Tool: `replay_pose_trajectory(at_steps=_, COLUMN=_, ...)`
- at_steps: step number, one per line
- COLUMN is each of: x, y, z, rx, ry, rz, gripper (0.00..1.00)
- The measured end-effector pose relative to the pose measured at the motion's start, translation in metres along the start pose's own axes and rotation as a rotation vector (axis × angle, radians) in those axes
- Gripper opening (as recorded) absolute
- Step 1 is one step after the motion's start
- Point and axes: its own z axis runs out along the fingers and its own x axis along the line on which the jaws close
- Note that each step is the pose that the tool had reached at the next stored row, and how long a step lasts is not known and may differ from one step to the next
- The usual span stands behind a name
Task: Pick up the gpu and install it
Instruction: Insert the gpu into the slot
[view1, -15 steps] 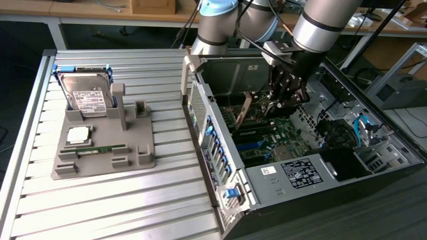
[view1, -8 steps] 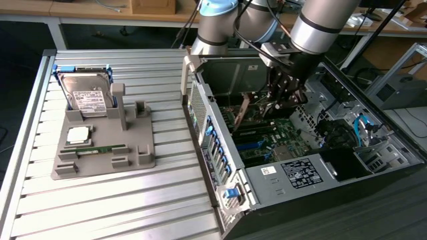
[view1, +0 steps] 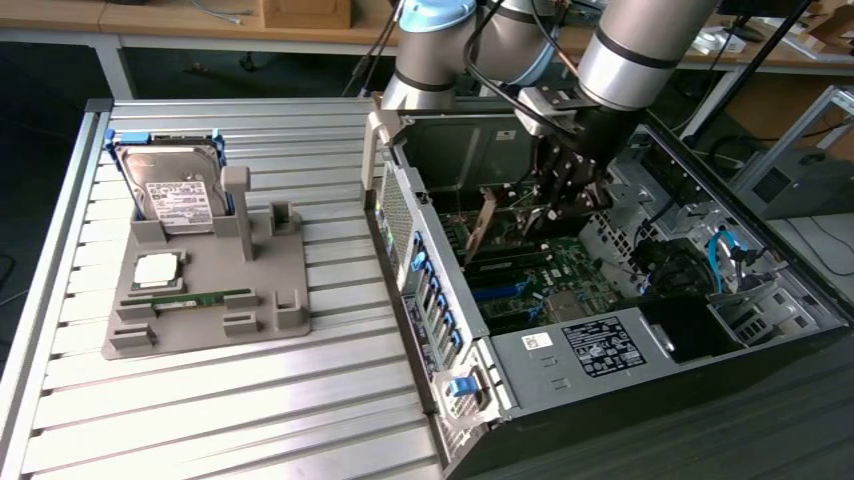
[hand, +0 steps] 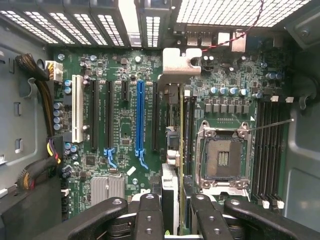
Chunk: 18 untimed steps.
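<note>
I had the black-fingered gripper (hand: 176, 202) clamped on the thin dark gpu (hand: 171, 147), silver bracket forward. It hung edge-down inside the open grey computer case (view1: 400, 235), over the green motherboard (hand: 125, 132), probably so it met a slot squarely.

arm (view1: 627, 60): silver tubes, light-blue joint caps | cables (view1: 481, 82): black | jaws: black, screw-studded

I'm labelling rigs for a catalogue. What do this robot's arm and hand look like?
The arm is made of thick silver-grey tubes with a light blue joint cap; black cables run along it. The hand is black, with jointed fingers dotted with small round screws.
</note>
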Motion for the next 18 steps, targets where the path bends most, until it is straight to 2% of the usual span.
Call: replay_pose_trajectory(at_steps=18, x=0.0004, y=0.0088, z=0.0032, rx=0.0, ry=0.0, rz=0.0, gripper=0.27)
